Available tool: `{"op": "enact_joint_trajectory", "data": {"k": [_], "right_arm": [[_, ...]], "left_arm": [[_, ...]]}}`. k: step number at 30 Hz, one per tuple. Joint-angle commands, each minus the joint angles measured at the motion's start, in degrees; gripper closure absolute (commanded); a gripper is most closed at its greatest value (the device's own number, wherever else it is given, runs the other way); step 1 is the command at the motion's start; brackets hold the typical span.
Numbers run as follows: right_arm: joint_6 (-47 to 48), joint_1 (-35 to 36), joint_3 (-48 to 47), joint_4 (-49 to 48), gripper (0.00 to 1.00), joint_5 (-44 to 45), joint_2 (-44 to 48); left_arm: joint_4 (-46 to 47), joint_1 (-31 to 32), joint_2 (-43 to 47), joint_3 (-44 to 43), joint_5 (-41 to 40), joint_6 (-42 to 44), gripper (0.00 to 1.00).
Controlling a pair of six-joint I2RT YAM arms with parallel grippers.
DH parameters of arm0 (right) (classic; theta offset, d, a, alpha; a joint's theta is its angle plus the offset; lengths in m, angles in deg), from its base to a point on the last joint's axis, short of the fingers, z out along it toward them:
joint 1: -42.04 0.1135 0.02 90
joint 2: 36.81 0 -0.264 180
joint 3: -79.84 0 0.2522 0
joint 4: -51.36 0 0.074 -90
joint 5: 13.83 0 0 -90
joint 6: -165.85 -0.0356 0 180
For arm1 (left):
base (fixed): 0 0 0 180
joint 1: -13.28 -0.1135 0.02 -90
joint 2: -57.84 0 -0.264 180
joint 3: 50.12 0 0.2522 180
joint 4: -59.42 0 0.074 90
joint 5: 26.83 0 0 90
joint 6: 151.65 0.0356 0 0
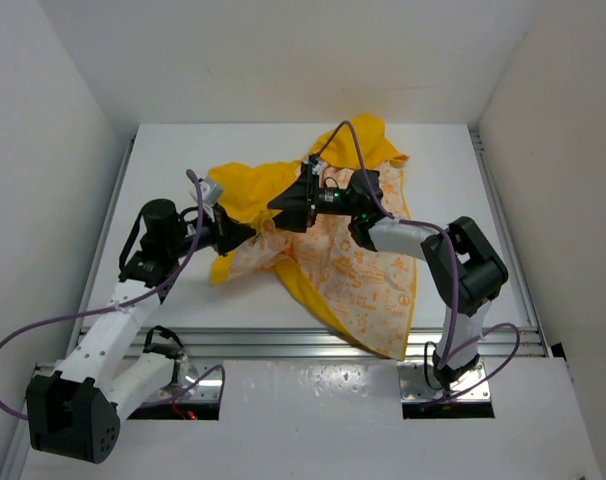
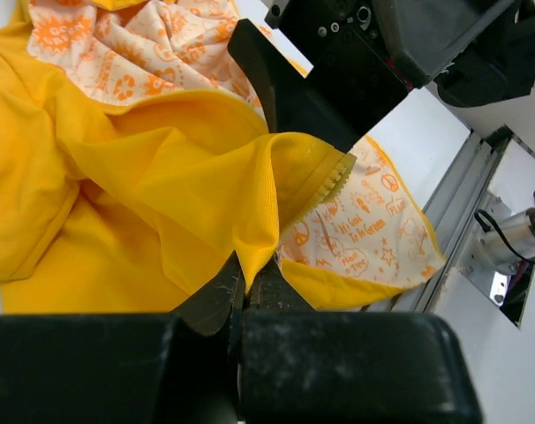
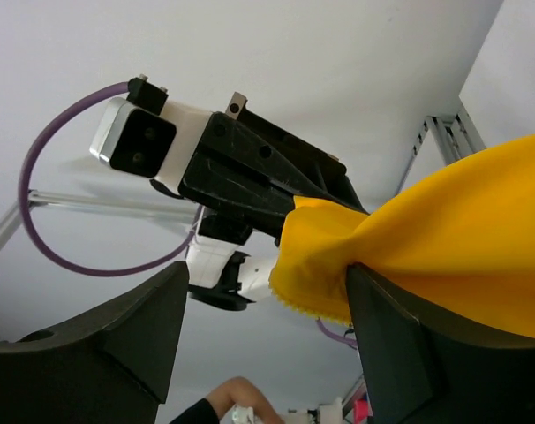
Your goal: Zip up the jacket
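The left claw (image 2: 245,287) pinches the jacket (image 2: 144,177) beside its zipper edge (image 2: 334,177), apparently presenting it at frame centre to the right claw (image 3: 267,296), which is spread and grips nothing.

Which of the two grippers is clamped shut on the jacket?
The left gripper, pinched shut on an edge of the yellow jacket; the right gripper is spread wide open.

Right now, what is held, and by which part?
The left hand pinches the soft yellow fabric jacket by its zipper edge; the right hand is open.
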Motion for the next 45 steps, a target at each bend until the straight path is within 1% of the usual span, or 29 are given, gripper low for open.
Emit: {"op": "enact_joint_trajectory", "data": {"k": [1, 5, 6, 8, 12, 20, 22, 24, 25, 26, 29, 30, 32, 33, 34, 35, 36, 37, 39, 40, 42, 43, 45], "right_arm": [[-3.4, 0.5, -2.7, -3.5, 0.28, 0.7, -0.4], [-0.6, 1.7, -2.5, -0.6, 0.28, 0.6, -1.3], [0.1, 1.7, -1.8, 0.0, 0.3, 0.7, -1.2], [2.4, 1.4, -0.4, 0.9, 0.3, 2.0, -1.1], [4.0, 0.6, 0.5, 3.2, 0.3, 3.5, -2.3], [9.5, 0.9, -6.4, 6.4, 0.3, 2.9, -4.4], [10.3, 1.0, -7.7, 5.9, 0.33, 2.2, -5.4], [10.2, 1.0, -8.8, 4.6, 0.41, 1.6, -5.5], [10.2, 1.2, -8.9, 3.2, 0.47, 1.4, -5.6], [10.2, 1.4, -9.4, 2.5, 0.58, 0.9, -5.5], [9.3, 1.7, -9.8, -1.2, 0.7, -2.7, -5.3], [9.5, 2.3, -9.9, -1.8, 0.8, -3.8, -5.2], [10.4, 2.5, -9.8, -2.5, 0.88, -5.2, -4.4], [11.0, 2.7, -9.6, -2.4, 0.96, -5.6, -4.3], [11.6, 2.7, -9.1, -2.3, 0.98, -6.0, -3.8], [11.9, 2.4, -8.8, -1.6, 0.98, -6.2, -3.8], [12.6, 2.1, -8.9, -0.4, 0.83, -6.5, -3.6], [12.9, 2.0, -9.1, 0.5, 0.61, -6.9, -3.7], [12.6, 1.3, -8.9, 0.4, 0.46, -6.9, -3.3], [12.1, -0.1, -7.6, 0.1, 0.29, -6.6, -3.0], [9.7, -1.1, -6.7, -1.5, 0.15, -5.3, -1.9], [9.3, -2.5, -6.0, -1.9, 0.05, -5.1, -1.7], [8.5, -3.2, -5.7, -3.3, 0.04, -5.5, -0.6]], "left_arm": [[3.3, 0.7, 1.4, 0.2, -2.5, -2.2, 1.0], [5.2, 1.2, 2.0, 0.2, -2.5, -3.3, 1.0], [5.2, 1.2, 2.0, 0.2, -1.9, -3.3, 1.0], [6.1, 1.2, 2.0, 0.2, -1.2, -4.6, 1.0], [6.1, 1.2, 2.5, 0.2, 0.0, -5.8, 1.0], [5.6, 2.5, 2.0, -0.3, 0.5, -5.8, 1.0], [5.6, 3.1, 2.0, -0.3, 1.1, -6.4, 1.0], [4.9, 3.1, 1.4, -0.3, 1.1, -6.9, 1.0], [4.9, 3.1, 1.4, -0.3, 1.1, -6.9, 1.0], [4.9, 3.1, 1.4, -0.3, 0.5, -6.9, 1.0], [5.4, 3.1, 1.4, 0.2, -0.6, -7.4, 1.0], [5.4, 3.1, 1.4, 0.2, -0.6, -8.3, 1.0], [6.8, 3.1, 0.8, 0.2, -0.6, -8.9, 1.0], [7.6, 3.1, 0.8, 0.2, -0.6, -10.1, 1.0], [8.3, 3.1, 0.3, 0.7, 1.1, -10.1, 1.0], [8.8, 3.1, 0.3, 0.7, 1.2, -10.1, 1.0], [9.3, 3.1, 0.3, 0.7, 1.7, -11.4, 1.0], [9.4, 3.1, 0.3, 0.7, 1.2, -11.4, 1.0], [8.6, 3.1, 0.3, 0.1, 0.3, -11.4, 1.0], [8.0, 2.6, 0.3, 0.1, 0.3, -10.1, 1.0], [7.5, 1.8, 0.3, 0.1, 0.3, -10.1, 1.0], [7.5, 1.8, 0.3, 0.1, 0.3, -10.1, 1.0], [8.0, 1.2, 0.8, 0.1, 0.3, -11.0, 1.0]]}}
